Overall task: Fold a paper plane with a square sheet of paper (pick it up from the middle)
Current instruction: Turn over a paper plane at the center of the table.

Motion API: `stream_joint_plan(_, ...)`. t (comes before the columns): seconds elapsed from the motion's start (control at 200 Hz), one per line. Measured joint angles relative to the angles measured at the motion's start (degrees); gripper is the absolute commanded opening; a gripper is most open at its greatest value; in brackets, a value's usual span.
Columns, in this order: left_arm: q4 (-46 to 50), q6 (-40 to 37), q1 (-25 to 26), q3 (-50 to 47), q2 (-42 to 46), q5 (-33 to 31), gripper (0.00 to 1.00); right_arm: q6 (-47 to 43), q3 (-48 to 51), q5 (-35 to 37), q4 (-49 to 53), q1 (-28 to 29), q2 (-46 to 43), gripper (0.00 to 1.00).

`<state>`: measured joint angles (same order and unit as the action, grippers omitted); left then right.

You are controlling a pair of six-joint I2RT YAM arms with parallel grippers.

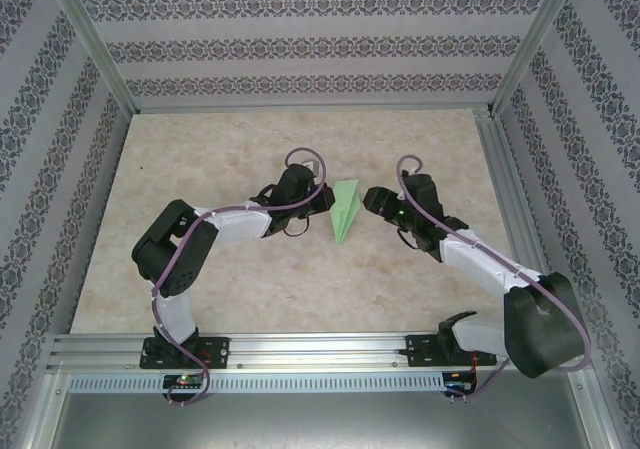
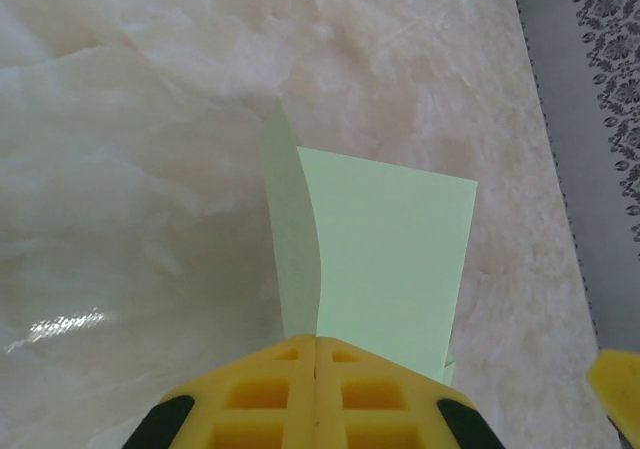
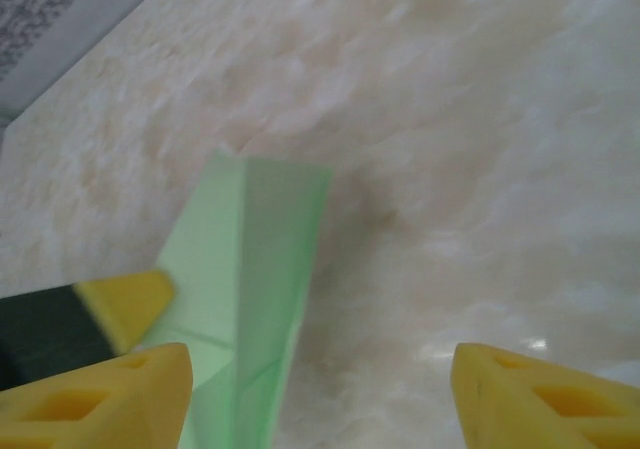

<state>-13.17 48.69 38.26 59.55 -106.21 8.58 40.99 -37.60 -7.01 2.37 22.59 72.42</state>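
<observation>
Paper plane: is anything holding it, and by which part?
Yes, the left end effector pinches the paper plane by one side edge, near its wide end.

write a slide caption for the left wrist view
Pale green paper plane pinched in the shut left pincer, its flaps standing open over the marbled table.

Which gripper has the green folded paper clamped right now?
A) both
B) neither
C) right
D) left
D. In the left wrist view the left gripper is shut, with the paper plane sticking out from between its fingers. The right gripper has its fingers wide apart, not closed on the paper.
</observation>
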Motion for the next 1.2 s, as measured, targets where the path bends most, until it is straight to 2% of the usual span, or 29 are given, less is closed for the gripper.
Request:
stream_joint_plan(0.12, -4.50, 2.23, -0.46, -3.32, -0.22, 0.20, 0.00, 2.38, -3.58, -0.17, 0.83, 4.94, 2.91, 0.52)
stream_joint_plan(0.225, -6.84, 3.41, -0.76, -5.73, -0.37, 0.33, 0.00, 4.13, -5.66, -0.20, 0.74, 6.97, 6.03, 0.48)
stream_joint_plan(0.644, -13.42, 5.88, -2.27, -11.39, -1.70, 1.05, 0.00, 6.32, -10.16, -1.95, 0.26, 9.94, 17.97, 0.39)
stream_joint_plan(1.204, -17.29, 6.93, -2.89, -12.72, -3.04, 3.04, 0.00, 6.58, -12.28, -2.95, 0.52, 11.19, 20.87, 0.48)
